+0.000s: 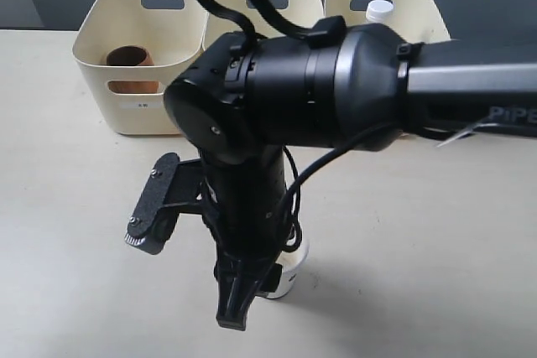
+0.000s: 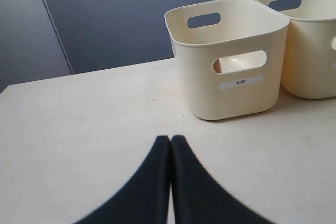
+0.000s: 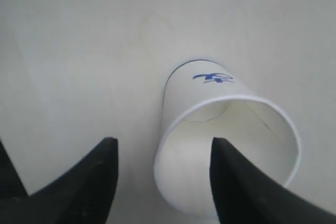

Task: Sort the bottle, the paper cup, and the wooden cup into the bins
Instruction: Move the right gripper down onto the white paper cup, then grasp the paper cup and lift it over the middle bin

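While wooden cup point(image 1: 130, 58) and bottle point(image 1: 378, 9) sit binned at 11 and 1 o'clock, we find paper cup point(image 3: 207, 93) on table point(image 1: 67, 207) at 6. Right gripper point(image 3: 164, 145) wide, cup wall between fingers, likely to pinch it. Left gripper point(image 2: 170, 145) pinched shut.

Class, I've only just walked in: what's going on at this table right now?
Sorting is under way. The wooden cup sits in the left bin, and the bottle is in the right bin, with only its cap showing. The right gripper is down at the paper cup on the table, jaws open and not clamping it. The left gripper is shut and empty, well back from the left bin.
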`<state>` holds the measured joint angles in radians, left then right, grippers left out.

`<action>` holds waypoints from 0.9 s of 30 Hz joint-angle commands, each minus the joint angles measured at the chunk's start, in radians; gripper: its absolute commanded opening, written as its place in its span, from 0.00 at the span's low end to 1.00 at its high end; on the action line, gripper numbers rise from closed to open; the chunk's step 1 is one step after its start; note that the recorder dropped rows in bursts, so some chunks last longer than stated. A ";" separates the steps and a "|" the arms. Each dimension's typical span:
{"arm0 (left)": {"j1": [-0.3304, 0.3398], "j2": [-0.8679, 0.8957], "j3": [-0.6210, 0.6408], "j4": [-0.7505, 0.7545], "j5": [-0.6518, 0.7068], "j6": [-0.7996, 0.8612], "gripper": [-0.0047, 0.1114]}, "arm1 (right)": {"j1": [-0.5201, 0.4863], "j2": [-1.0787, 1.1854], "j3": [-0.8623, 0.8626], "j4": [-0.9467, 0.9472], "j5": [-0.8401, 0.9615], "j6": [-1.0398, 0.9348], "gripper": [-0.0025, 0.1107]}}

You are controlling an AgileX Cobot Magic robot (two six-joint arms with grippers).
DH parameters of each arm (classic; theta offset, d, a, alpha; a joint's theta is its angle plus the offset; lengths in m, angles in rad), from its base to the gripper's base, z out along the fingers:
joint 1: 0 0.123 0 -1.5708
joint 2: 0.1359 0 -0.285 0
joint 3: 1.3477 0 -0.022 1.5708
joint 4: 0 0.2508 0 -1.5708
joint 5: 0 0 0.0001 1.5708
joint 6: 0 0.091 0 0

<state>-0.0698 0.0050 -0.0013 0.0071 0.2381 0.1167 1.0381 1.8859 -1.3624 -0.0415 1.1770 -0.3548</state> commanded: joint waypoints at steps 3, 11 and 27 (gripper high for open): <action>-0.004 -0.005 0.001 0.005 0.002 -0.002 0.04 | -0.001 0.034 0.002 -0.005 -0.034 -0.010 0.48; -0.004 -0.005 0.001 0.005 0.002 -0.002 0.04 | -0.001 0.053 0.002 -0.015 -0.051 -0.010 0.44; -0.004 -0.005 0.001 0.007 0.002 -0.002 0.04 | -0.001 -0.038 -0.014 -0.123 0.021 -0.010 0.02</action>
<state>-0.0698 0.0050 -0.0013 0.0071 0.2381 0.1167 1.0381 1.9144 -1.3624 -0.1379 1.1792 -0.3591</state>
